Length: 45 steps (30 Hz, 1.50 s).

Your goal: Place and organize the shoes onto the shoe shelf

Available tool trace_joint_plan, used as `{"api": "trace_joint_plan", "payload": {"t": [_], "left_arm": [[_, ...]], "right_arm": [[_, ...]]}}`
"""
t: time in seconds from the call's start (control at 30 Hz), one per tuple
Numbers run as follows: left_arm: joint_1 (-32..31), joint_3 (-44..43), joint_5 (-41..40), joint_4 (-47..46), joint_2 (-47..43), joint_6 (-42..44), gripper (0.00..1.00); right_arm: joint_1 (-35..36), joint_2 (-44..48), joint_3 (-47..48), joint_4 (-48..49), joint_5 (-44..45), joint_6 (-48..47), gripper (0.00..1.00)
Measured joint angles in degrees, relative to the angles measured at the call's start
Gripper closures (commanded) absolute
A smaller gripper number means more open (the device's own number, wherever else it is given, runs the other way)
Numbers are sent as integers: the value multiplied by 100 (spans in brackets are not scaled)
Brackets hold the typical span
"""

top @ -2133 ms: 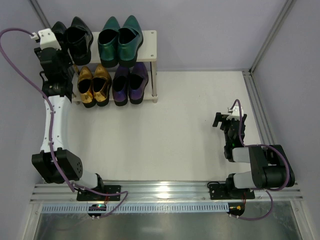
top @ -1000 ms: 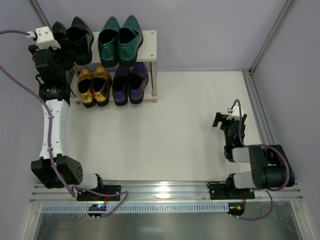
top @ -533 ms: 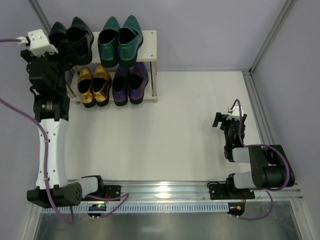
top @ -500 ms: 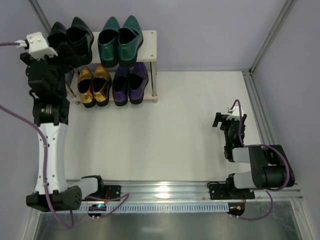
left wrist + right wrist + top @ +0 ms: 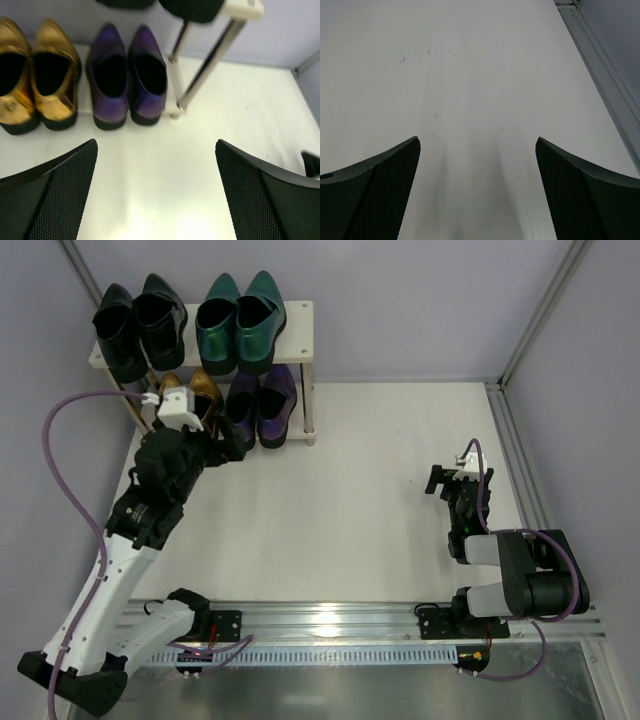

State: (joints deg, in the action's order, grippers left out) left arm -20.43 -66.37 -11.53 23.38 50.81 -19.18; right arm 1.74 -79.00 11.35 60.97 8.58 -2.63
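Four pairs of shoes (image 5: 240, 325) fill the shoe shelf (image 5: 298, 335); the left tool (image 5: 155, 145) has backed off, spread empty like the right tool (image 5: 477, 140); task looks done.

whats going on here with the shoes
All four pairs sit on the shoe shelf: the black pair and green pair on top, the gold pair and purple pair on the lower tier. The left claw is open and empty, hovering in front of the lower tier. The right claw, also open and empty, hangs over the table off to the right.
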Motion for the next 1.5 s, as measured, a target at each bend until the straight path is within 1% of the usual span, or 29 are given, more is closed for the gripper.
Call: {"api": "trace_joint_plan", "payload": {"t": [0.07,0.1,0.17,0.27,0.37,0.47,0.53,0.77,0.9,1.2,1.5], "left_arm": [[-437,317,-37,107,57,-136,2],[-645,422,-46,151,76,-173,0],[-1049,573,-66,243,105,-221,0],[-1526,562,-68,345,116,-323,0],[-1746,295,-2,529,249,-442,0],[-1849,-114,151,835,538,-498,0],[-1915,-219,205,979,638,-540,0],[-2013,-140,323,1335,400,-586,0],[-2013,-151,328,1340,291,-562,0],[-2013,-376,529,1401,496,-529,0],[-2013,-564,752,1484,463,-542,0]], "right_arm": [[0,0,0,0,0,0,3],[0,0,0,0,0,0,3],[0,0,0,0,0,0,3],[0,0,0,0,0,0,3],[0,0,0,0,0,0,3],[0,0,0,0,0,0,3],[0,0,0,2,0,0,3],[0,0,0,0,0,0,3],[0,0,0,0,0,0,3],[0,0,0,0,0,0,3],[0,0,0,0,0,0,3]]}}
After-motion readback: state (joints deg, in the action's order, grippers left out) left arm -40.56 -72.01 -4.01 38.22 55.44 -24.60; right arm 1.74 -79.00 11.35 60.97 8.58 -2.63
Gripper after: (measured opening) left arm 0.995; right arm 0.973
